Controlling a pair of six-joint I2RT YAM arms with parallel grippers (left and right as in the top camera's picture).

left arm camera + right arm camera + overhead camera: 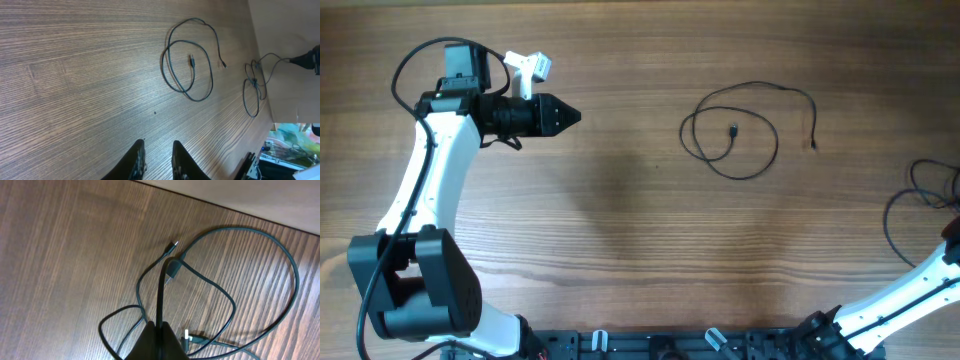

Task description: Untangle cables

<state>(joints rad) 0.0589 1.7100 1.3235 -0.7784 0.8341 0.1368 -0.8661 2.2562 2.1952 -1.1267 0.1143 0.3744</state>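
- Overhead: I judge the step in hand to be drawing the edge cable [925,200] open. It lies bunched at the right edge of the table [620,220], beside the right arm [905,290]. The left gripper [570,117] hovers at the far left, well apart from the centre cable [730,135]. I would bring it across only if a loop needs pinning.
- Left wrist: The fingers [137,160] stand slightly apart with nothing between them. Open them wider before any approach. The centre cable lies flat ahead: thin, dark, two overlapping loops with one plug inside them and a tail running off to one side. I see crossings but no tight knot.
- Right wrist: The right gripper [159,335] is closed on a strand of the edge cable, and that strand rises from the tips, then bends over and loops back down. Pull slowly, away from the surrounding loops. Stop if a crossing tightens. A fine plug tip [173,245] rests on the wood just beyond.
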